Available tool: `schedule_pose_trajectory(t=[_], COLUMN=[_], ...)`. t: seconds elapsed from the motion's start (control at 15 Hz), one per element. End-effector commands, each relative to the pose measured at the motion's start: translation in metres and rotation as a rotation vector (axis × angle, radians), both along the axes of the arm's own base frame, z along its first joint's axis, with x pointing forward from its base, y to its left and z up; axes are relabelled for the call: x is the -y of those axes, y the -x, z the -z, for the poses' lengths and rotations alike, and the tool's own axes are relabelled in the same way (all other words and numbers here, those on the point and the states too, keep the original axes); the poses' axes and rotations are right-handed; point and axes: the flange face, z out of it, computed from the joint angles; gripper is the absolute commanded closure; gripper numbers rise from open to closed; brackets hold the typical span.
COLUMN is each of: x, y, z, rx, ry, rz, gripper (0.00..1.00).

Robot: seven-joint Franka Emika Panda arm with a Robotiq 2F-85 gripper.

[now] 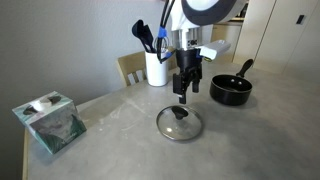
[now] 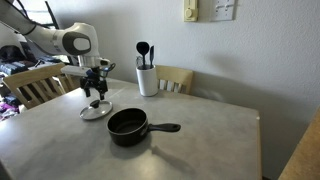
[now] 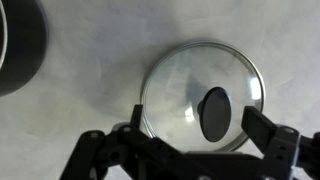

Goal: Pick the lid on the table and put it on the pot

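The clear glass lid (image 1: 180, 124) with a metal rim and black centre knob lies flat on the grey-beige table (image 1: 120, 120). It also shows in an exterior view (image 2: 96, 110) and in the wrist view (image 3: 203, 95). My gripper (image 1: 185, 96) hangs open just above the lid's knob, fingers spread, touching nothing; it shows too in an exterior view (image 2: 96, 91) and in the wrist view (image 3: 198, 128). The black pot (image 1: 230, 90) with its long handle stands apart from the lid, seen also in an exterior view (image 2: 128, 126) and at the wrist view's left edge (image 3: 15, 45).
A white utensil holder (image 1: 156, 66) with black utensils stands at the table's back, seen also in an exterior view (image 2: 147, 78). A tissue box (image 1: 48, 122) sits near the table edge. Wooden chairs (image 2: 176, 78) stand behind the table.
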Motion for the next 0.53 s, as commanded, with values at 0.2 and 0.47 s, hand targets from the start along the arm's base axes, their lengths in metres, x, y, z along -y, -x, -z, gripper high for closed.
schedule_pose_trajectory(t=[0.2,0.47], x=[-0.050,-0.100], y=[-0.014,0.004], z=[0.026,0.025], rx=[0.014,0.008], ry=[-0.022,-0.038], rz=[-0.083,-0.171], gripper=[0.00,0.00])
